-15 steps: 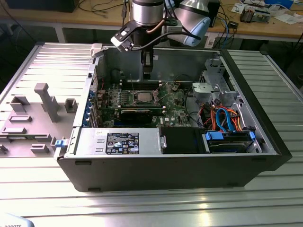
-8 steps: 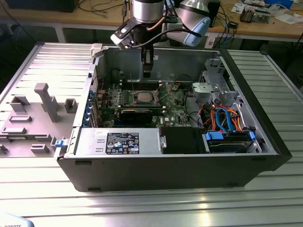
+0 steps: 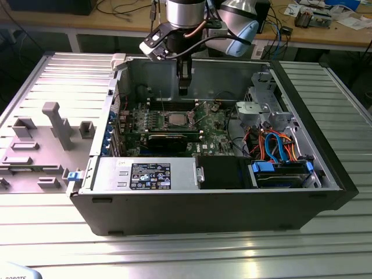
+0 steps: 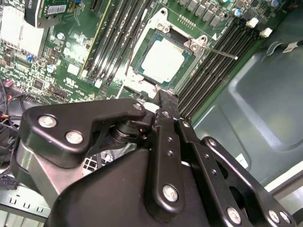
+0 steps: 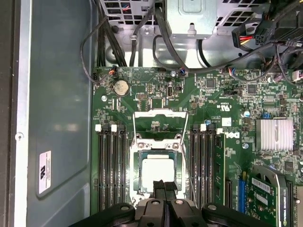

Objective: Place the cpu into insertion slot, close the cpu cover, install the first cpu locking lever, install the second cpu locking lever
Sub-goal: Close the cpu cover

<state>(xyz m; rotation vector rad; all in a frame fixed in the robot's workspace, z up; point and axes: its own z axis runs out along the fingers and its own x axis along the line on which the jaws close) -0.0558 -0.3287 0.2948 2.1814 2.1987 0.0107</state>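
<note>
One gripper (image 3: 183, 88), fingers pressed together with nothing visible between them, hangs above the cpu (image 5: 158, 172). The chip sits in the insertion slot (image 5: 158, 144), with the cpu cover (image 5: 134, 169) standing open. Two thin locking levers (image 5: 134, 125) stand raised. The open computer case (image 3: 203, 215) lies on a ribbed metal table (image 3: 174, 256), with a cluttered wooden bench (image 3: 325, 36) on the far side.

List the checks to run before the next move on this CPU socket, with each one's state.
1. cpu seated in the insertion slot: ok.
2. cpu cover lowered over the chip: not ok; it stands open.
3. Locking lever latched: not ok; its rod angles out over the memory slots.
4. Other locking lever latched: not ok; it stands raised.
5. gripper free of load: ok; shut, holding nothing, close to the cpu.
</note>
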